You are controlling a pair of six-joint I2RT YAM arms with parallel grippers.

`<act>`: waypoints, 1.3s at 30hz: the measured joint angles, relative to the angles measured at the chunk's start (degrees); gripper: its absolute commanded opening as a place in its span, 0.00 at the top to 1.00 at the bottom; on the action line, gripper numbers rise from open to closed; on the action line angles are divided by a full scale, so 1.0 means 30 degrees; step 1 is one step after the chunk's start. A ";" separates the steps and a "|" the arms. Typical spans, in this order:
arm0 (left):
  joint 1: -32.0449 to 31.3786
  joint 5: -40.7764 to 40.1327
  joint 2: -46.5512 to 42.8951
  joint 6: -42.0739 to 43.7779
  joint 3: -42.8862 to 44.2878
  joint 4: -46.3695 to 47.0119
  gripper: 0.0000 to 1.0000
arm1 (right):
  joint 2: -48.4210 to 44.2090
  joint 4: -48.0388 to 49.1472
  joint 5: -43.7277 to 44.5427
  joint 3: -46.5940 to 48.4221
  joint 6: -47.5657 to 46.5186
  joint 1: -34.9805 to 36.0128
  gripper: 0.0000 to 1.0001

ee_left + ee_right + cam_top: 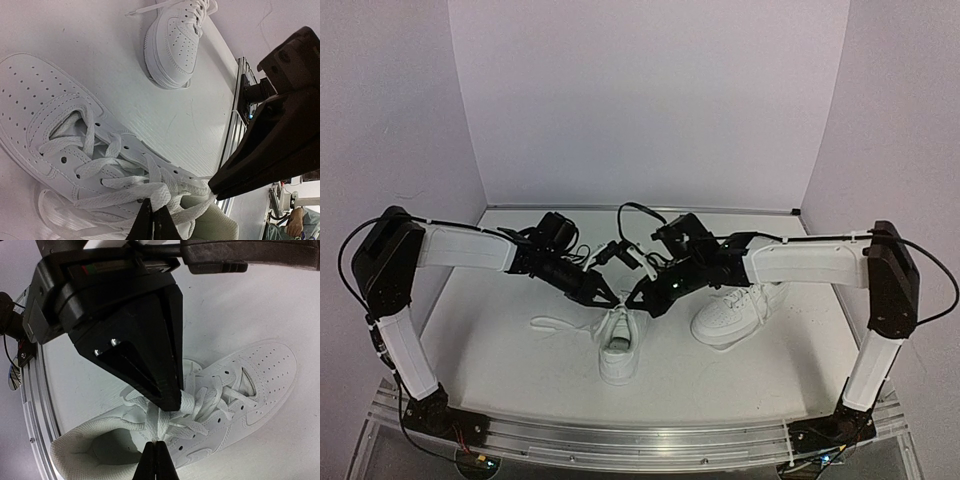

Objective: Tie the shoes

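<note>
Two white low-top sneakers lie on the white table. The near shoe [618, 348] is in the middle with its opening toward me; it also shows in the left wrist view [55, 130] and the right wrist view [240, 390]. The second shoe [732, 315] lies to its right, also seen in the left wrist view [175, 45]. My left gripper [617, 297] is shut on a loop of lace [162, 192] over the near shoe. My right gripper [632, 300] is shut on a lace [162, 425] of the same shoe. The two sets of fingertips nearly touch.
A loose lace end [552, 324] trails on the table to the left of the near shoe. The metal rail [640, 440] runs along the near table edge. Purple walls close in the back and both sides.
</note>
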 measured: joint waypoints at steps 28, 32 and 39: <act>-0.0559 0.2131 -0.1195 0.3742 -0.0311 -0.0093 1.00 | -0.1193 0.2306 0.0781 -0.2075 0.1509 -0.0052 1.00; -0.0693 0.2903 -0.0933 0.2617 -0.0305 0.0401 1.00 | -0.1486 0.2519 0.0815 -0.2481 0.1551 -0.0058 1.00; -0.0928 0.3145 -0.0793 0.1252 -0.0305 0.0676 1.00 | -0.1736 0.2913 0.0789 -0.2883 0.1551 -0.0058 1.00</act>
